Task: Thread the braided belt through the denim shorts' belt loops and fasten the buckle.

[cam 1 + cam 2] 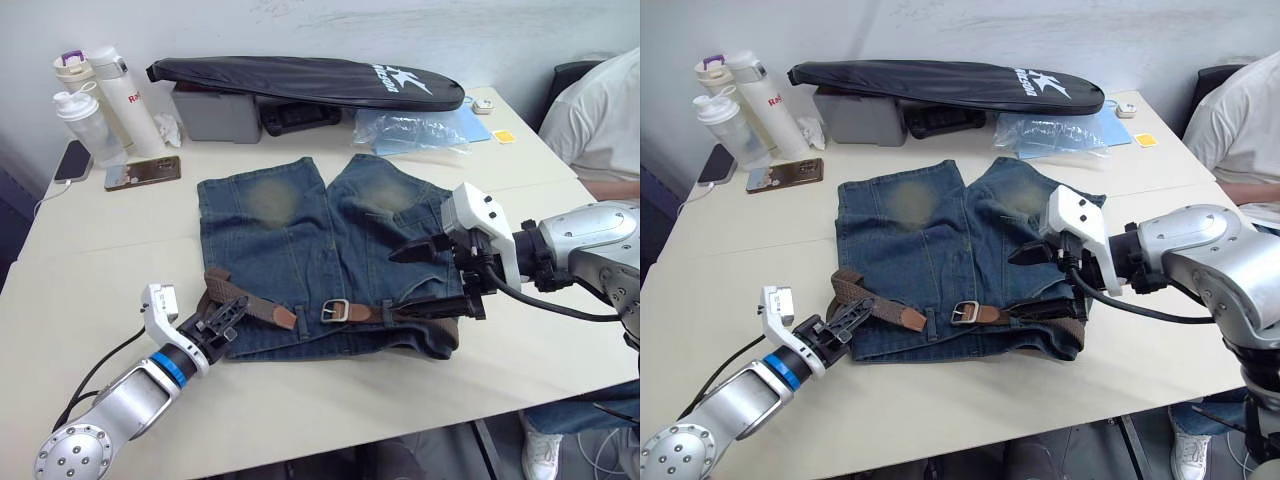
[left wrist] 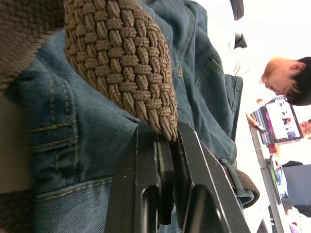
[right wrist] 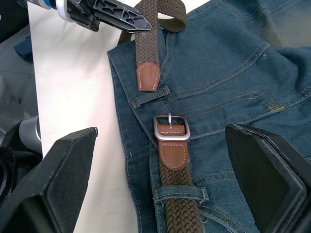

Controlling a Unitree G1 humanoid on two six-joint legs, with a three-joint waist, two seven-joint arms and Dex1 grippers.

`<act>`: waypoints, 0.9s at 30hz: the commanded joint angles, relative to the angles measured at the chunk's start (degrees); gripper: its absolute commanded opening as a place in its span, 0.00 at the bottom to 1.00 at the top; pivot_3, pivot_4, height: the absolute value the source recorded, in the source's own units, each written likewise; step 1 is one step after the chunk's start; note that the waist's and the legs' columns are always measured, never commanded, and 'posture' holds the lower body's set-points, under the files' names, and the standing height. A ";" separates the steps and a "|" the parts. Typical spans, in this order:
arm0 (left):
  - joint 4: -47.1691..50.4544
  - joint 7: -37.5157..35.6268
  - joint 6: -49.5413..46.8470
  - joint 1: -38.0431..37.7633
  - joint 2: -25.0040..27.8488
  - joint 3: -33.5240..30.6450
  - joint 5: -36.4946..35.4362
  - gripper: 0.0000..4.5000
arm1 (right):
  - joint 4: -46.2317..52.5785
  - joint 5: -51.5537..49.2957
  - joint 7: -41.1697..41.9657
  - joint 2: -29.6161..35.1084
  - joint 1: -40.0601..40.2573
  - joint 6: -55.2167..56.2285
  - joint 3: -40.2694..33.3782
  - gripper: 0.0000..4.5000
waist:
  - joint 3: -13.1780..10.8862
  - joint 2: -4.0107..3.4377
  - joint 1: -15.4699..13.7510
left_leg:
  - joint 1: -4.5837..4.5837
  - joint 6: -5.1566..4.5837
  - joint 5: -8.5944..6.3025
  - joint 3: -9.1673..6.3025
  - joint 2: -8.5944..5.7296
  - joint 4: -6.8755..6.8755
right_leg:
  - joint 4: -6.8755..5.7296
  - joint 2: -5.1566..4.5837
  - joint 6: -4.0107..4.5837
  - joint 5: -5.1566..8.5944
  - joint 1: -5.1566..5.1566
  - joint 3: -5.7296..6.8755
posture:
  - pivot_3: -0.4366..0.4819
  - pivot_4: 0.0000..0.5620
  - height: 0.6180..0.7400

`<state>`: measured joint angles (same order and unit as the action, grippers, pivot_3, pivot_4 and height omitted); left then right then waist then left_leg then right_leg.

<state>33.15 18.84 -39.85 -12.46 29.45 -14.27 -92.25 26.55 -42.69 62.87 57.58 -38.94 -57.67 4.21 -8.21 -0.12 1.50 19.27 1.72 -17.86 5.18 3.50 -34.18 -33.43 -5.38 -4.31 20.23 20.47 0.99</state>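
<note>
My left hand pinches the braided belt while my right hand hangs open; tugging could drag its tip away from the buckle.

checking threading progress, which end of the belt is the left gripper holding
The left gripper is shut on the braided belt near its leather-tipped end; the buckle end lies free across the denim shorts.
</note>
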 commanded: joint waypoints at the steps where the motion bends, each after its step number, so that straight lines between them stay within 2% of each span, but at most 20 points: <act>1: 1.17 2.29 0.43 1.51 0.98 0.14 -1.24 0.00 | 0.79 0.66 -0.37 0.02 0.14 0.95 -0.28 0.99 | 0.00 0.00 -0.02 | 0.00 0.00 0.00 0.00 0.00 0.00 | -0.01 0.00 0.00 0.00 0.00 0.00 | 0.48 0.27 1.00; 8: 0.58 8.02 0.57 2.14 1.37 0.77 -5.26 0.00 | 0.47 2.24 -0.44 0.03 1.04 1.84 0.04 0.99 | 0.00 0.00 -0.04 | 0.00 0.00 0.01 -0.01 0.00 -0.01 | 0.00 0.00 -0.05 -0.03 -0.03 0.00 | 0.48 0.27 1.00; 16: 0.76 8.44 -0.07 1.63 4.07 0.02 -6.53 0.00 | 0.22 2.73 -0.53 -0.62 1.15 2.41 0.19 0.99 | 0.00 0.00 -0.03 | -0.02 0.01 0.02 -0.01 0.00 -0.03 | -0.03 0.02 -0.12 -0.07 -0.02 0.01 | 0.48 0.27 1.00; 27: 0.43 10.03 0.74 5.90 2.13 5.21 -2.42 0.00 | 1.01 4.43 -2.20 -1.23 2.71 3.49 -0.19 0.99 | 0.01 -0.01 -0.21 | -0.02 0.01 0.02 -0.01 -0.04 -0.07 | -0.03 0.02 -0.15 -0.08 -0.05 0.00 | 0.48 0.27 1.00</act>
<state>32.83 28.63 -39.56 -6.89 31.82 -9.60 -95.41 26.47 -38.26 60.96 56.36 -36.04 -54.99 5.13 -8.20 -0.14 1.29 19.26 1.73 -17.84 5.18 3.46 -34.26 -33.46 -5.36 -4.48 20.14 20.42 0.99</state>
